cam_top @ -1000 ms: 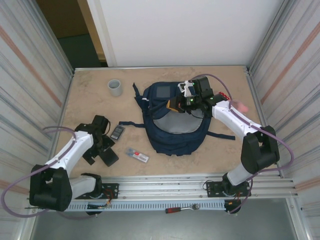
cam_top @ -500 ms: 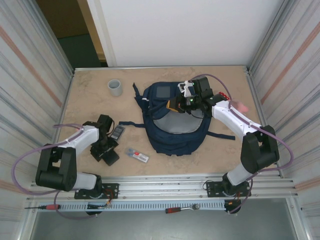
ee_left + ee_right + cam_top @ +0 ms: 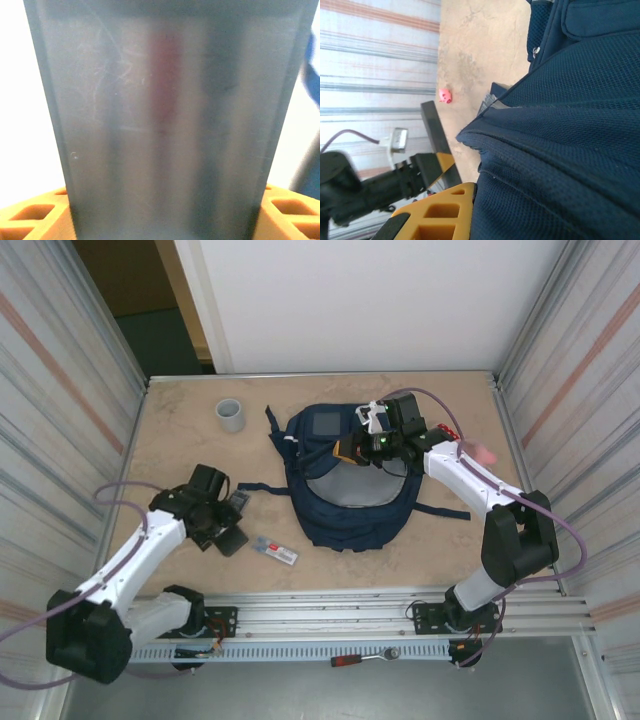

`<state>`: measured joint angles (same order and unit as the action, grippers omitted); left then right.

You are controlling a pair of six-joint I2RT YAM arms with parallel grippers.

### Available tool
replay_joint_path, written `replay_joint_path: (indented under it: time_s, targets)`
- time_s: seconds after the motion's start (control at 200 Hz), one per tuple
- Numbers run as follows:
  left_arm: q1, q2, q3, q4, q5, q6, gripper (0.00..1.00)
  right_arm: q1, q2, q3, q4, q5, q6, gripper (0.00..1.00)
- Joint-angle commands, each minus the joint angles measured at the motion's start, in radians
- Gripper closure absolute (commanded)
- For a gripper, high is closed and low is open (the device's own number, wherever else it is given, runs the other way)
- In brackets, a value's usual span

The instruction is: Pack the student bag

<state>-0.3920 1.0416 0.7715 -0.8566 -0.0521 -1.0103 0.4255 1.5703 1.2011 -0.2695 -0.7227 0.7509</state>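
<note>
The student bag (image 3: 345,485) is a navy backpack lying flat mid-table, its top toward the far wall. My right gripper (image 3: 362,447) sits at the bag's upper right, shut on a fold of its fabric (image 3: 555,125). One black and orange finger (image 3: 439,150) shows beside that fold; the other is hidden under the cloth. My left gripper (image 3: 228,524) is left of the bag, shut on a dark flat device (image 3: 165,125) with a glossy grey face. Orange fingers (image 3: 35,217) flank the device on both sides.
A grey cup (image 3: 231,415) stands at the far left. A small white and red pack (image 3: 274,551) lies near the front edge. A pink item (image 3: 483,452) lies by the right wall, and a bag strap (image 3: 440,510) trails right. Metal walls close both sides.
My left arm swung forward and right, bringing its gripper over the dark flat device, which it now holds. The right arm and the bag have stayed still.
</note>
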Motion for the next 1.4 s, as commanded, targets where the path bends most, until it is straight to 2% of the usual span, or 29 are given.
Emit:
replay_joint_path:
  time_s: [0.0, 0.125, 0.251, 0.281, 0.416, 0.506, 0.621, 0.902, 1.017, 1.152, 1.308, 1.393]
  targets:
    - [-0.140, -0.018, 0.087, 0.081, -0.016, 0.102, 0.51, -0.008, -0.009, 0.029, 0.050, 0.000, 0.003, 1.00]
    - [-0.299, 0.009, 0.140, 0.154, -0.042, 0.414, 0.53, -0.015, -0.008, 0.041, 0.053, -0.021, 0.003, 1.00]
    - [-0.362, 0.054, 0.168, 0.251, 0.108, 0.737, 0.58, -0.022, -0.012, 0.053, 0.054, -0.047, 0.002, 1.00]
    - [-0.370, 0.069, 0.180, 0.264, 0.174, 0.827, 0.60, -0.021, -0.014, 0.054, 0.053, -0.052, 0.002, 1.00]
    - [-0.415, 0.161, 0.253, 0.241, 0.302, 1.226, 0.62, -0.025, -0.027, 0.063, 0.047, -0.074, -0.002, 1.00]
    - [-0.455, 0.231, 0.320, 0.183, 0.280, 1.475, 0.62, -0.025, -0.031, 0.074, 0.032, -0.087, -0.010, 1.00]
    - [-0.473, 0.302, 0.403, 0.183, 0.192, 1.674, 0.61, -0.024, -0.033, 0.086, 0.011, -0.101, -0.024, 1.00]
    - [-0.476, 0.431, 0.491, 0.343, 0.061, 1.963, 0.62, -0.015, -0.048, 0.086, -0.001, -0.110, -0.033, 1.00]
    - [-0.481, 0.523, 0.555, 0.316, 0.078, 2.012, 0.62, -0.016, -0.047, 0.095, -0.006, -0.128, -0.036, 1.00]
    - [-0.483, 0.612, 0.596, 0.316, 0.040, 2.028, 0.60, -0.014, -0.053, 0.102, -0.012, -0.138, -0.040, 0.99]
    - [-0.474, 0.673, 0.617, 0.294, 0.031, 1.997, 0.50, -0.012, -0.060, 0.103, -0.018, -0.139, -0.044, 0.99]
    - [-0.469, 0.665, 0.608, 0.310, 0.050, 1.955, 0.39, -0.012, -0.061, 0.103, -0.020, -0.137, -0.046, 0.99]
